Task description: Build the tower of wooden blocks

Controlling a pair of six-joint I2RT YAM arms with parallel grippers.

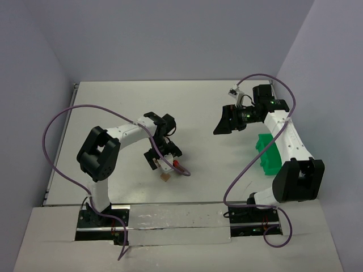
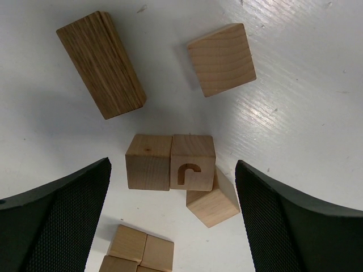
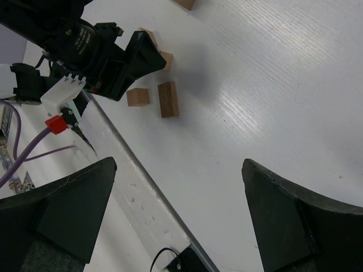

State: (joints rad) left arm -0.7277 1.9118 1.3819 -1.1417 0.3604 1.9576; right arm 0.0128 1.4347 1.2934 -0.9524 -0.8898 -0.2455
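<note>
Mid-stack: hovering over cube pair with left gripper wide open, empty; right gripper likewise. Next, probably: grab carved cube squarely.

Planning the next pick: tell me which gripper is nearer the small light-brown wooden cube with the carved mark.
Left. The left gripper hangs open directly above the carved wooden cube, straddling it; the right gripper hovers open far off, beside the green plastic bin.

bright even light, soft shadows beside blocks, sheen on table, sharp focus
</note>
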